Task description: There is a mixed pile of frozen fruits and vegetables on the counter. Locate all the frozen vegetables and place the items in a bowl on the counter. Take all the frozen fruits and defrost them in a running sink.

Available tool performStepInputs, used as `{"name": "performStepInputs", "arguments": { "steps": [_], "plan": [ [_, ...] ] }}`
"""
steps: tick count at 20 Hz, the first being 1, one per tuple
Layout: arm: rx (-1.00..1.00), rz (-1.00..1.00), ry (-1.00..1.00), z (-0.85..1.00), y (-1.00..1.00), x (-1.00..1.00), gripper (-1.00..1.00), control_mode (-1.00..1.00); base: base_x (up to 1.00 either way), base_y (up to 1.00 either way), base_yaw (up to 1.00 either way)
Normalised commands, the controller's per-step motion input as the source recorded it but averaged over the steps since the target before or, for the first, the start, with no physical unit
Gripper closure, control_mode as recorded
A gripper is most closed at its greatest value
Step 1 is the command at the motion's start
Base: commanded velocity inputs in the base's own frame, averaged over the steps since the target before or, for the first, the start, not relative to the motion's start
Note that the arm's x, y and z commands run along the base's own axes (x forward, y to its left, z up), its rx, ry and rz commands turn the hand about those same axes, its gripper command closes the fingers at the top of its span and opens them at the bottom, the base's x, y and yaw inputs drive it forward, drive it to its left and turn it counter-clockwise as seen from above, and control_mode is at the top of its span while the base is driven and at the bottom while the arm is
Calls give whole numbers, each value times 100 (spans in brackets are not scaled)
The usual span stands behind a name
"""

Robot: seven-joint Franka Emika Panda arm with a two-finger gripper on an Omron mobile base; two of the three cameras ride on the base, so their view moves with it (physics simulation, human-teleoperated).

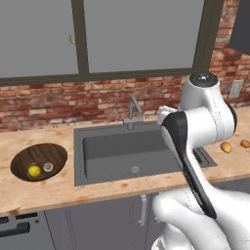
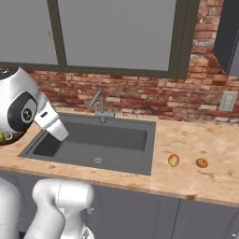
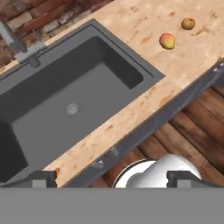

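Observation:
The dark wooden bowl point(image 1: 22, 158) sits on the tan counter point(image 1: 53, 188) left of the sink point(image 1: 97, 156). In it lie the two frozen vegetables, a bright yellow ball point(image 1: 34, 170) and a pale grey-white one point(image 1: 48, 167). The two frozen fruits rest on the counter right of the sink: a yellow-orange piece with a red blush point(image 2: 173, 160) point(image 3: 167, 41) and an orange-brown one point(image 2: 201, 162) point(image 3: 188, 23). My gripper point(image 3: 113, 178) hangs high over the sink's front edge. It is open and holds nothing, far from both fruits.
A slim steel faucet point(image 2: 100, 106) stands at the sink's back edge, with no water stream visible. A brick wall and windows back the counter. A wall outlet point(image 2: 227, 101) is at the far right. Dark cabinet fronts and a wooden floor point(image 3: 192, 131) lie below.

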Motion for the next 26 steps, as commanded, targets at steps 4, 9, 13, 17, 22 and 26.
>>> {"name": "performStepInputs", "arguments": {
  "steps": [4,9,13,17,22,26],
  "plan": [
    [5,0,22,-17,-100,0,-100,-100,0,0,0],
    [0,0,14,-14,-100,1,-100,-100,0,0,0],
    [0,1,7,-9,-100,0,-100,-100,0,0,0],
    [-1,1,3,-3,-92,0,-100,-100,0,0,0],
    [0,0,0,-7,-80,0,-100,-100,0,0,0],
    [0,0,3,-38,-59,8,-100,-100,0,0,0]
  ]
}}
